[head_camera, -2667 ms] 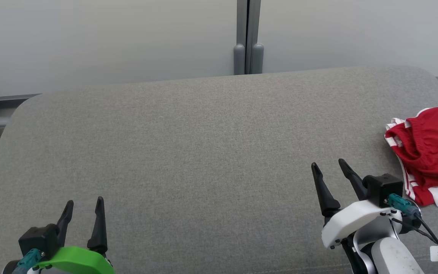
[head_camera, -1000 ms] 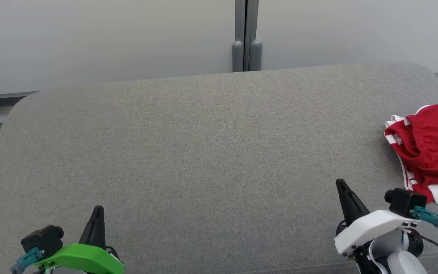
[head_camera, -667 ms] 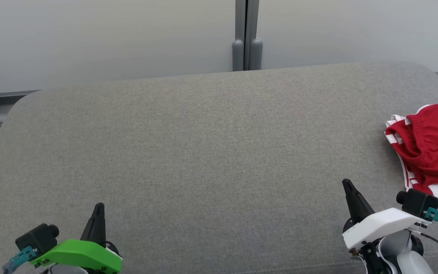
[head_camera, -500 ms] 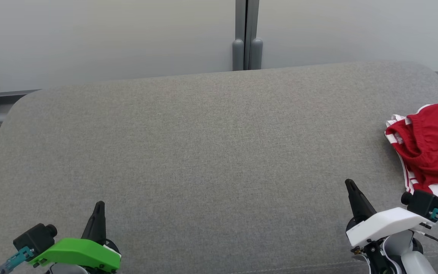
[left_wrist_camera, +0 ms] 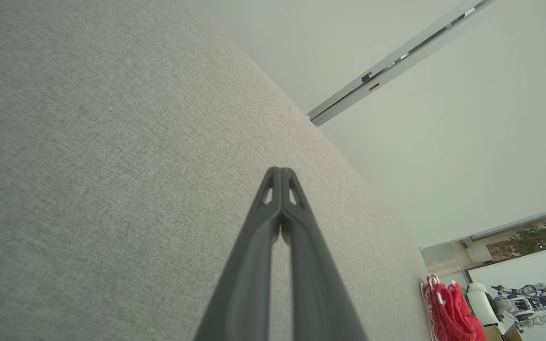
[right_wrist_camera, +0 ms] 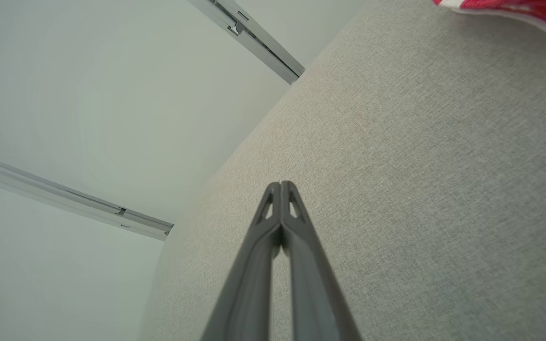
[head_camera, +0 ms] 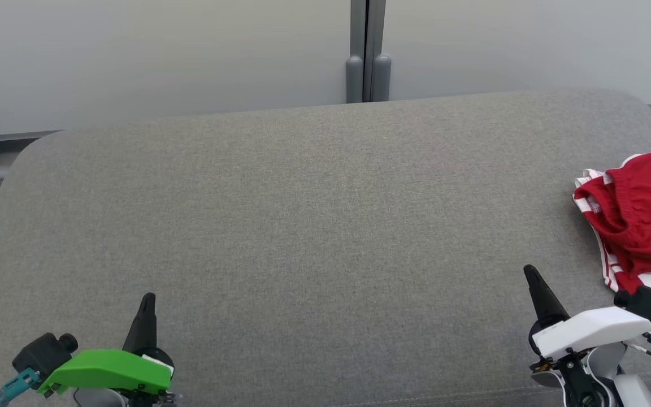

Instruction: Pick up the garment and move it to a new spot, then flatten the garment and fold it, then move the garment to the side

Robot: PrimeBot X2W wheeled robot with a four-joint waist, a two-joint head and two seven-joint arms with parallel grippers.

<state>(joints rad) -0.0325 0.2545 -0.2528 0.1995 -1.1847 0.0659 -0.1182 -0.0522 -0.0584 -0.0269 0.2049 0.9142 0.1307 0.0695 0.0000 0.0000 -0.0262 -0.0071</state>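
Hovering low over the near left corner of the grey padded surface [head_camera: 280, 226], the left gripper [head_camera: 148, 301] has its jaws pressed together on nothing, fingers meeting tip to tip and pointing up the cushion towards the far wall. That looks like a parked pose: tucked near the robot, it keeps the broad middle of the surface free for spreading cloth. Beyond the far edge, a vertical grey joint [head_camera: 366, 56] divides the pale wall panels. Further right, the right gripper [head_camera: 530, 272] mirrors the other one, with jaws likewise closed and empty. It sits near the front edge with its white wrist housing just beside the cloth, though whether the housing touches it cannot be told. The garment [head_camera: 642, 217], red with white stripes and trim, lies bunched in a compact heap at the far right of the surface. Its elastic waistband faces the middle, and part of it is cut off by the frame. Lying well clear of the open centre with neither arm holding it, it seems either set aside as the task's last step asks or not yet collected, and its rumpled outline does not settle which.
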